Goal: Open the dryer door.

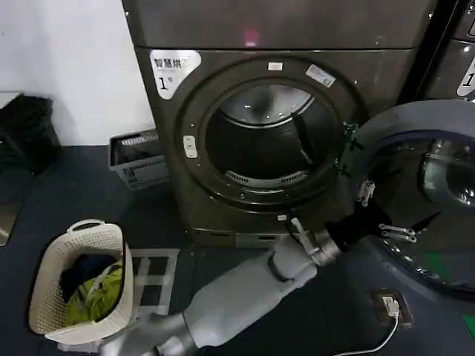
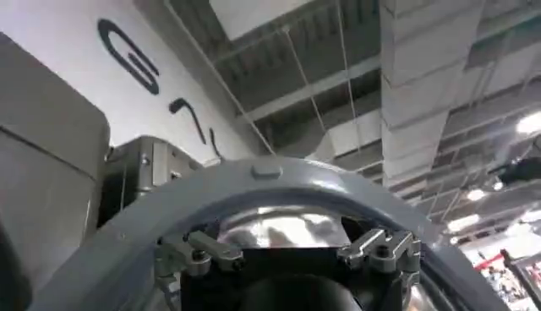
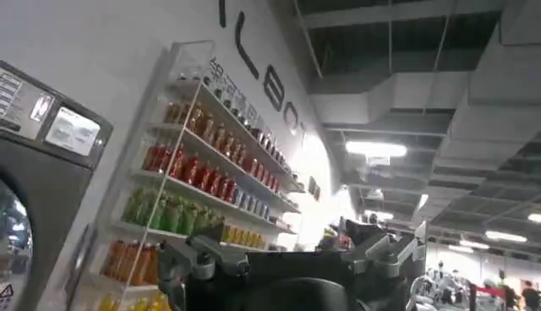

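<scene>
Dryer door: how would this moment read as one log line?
dryer door: swung wide open | drum: exposed | left gripper: at the door's inner side | right gripper: raised, away from dryer

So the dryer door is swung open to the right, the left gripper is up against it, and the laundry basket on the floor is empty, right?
Not quite: the laundry basket is not empty; the head view shows dark and yellow-green clothes in it. The rest holds: the dryer door is swung open to the right of the dryer, and the left gripper is up against it.
</scene>
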`<state>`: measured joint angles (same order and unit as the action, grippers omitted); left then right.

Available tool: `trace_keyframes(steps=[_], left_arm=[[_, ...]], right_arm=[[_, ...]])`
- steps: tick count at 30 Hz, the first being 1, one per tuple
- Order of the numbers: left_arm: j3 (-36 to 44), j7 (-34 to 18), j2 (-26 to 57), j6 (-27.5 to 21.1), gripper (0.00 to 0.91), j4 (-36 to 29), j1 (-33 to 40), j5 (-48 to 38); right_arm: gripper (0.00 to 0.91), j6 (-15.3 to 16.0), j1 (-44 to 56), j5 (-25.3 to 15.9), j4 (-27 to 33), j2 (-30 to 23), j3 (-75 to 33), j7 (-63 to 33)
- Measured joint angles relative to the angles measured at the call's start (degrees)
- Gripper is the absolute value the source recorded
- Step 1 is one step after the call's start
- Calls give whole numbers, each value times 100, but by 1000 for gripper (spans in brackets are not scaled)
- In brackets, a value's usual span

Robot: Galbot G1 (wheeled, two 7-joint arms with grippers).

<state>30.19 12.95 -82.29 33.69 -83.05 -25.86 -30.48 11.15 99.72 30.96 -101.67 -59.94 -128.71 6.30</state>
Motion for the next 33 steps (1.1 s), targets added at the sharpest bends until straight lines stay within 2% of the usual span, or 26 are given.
trace_keyframes(steps=[8, 17, 28, 33], left_arm=[[-218, 146, 1017, -356, 907, -704, -130, -331], [-552, 417, 2268, -863, 907, -1356, -286, -4], [-1295, 957, 3931, -1864, 907, -1751, -759, 590], [-1691, 1216, 4584, -2545, 907, -1753, -941, 768]], right_arm=[[907, -13, -24, -172, -143, 1, -113, -25], [907, -23, -24, -226, -323, -14, -161, -16], [907, -12, -162, -512, -615, 1, -143, 6], [907, 4, -218, -530, -667, -2, -149, 4]])
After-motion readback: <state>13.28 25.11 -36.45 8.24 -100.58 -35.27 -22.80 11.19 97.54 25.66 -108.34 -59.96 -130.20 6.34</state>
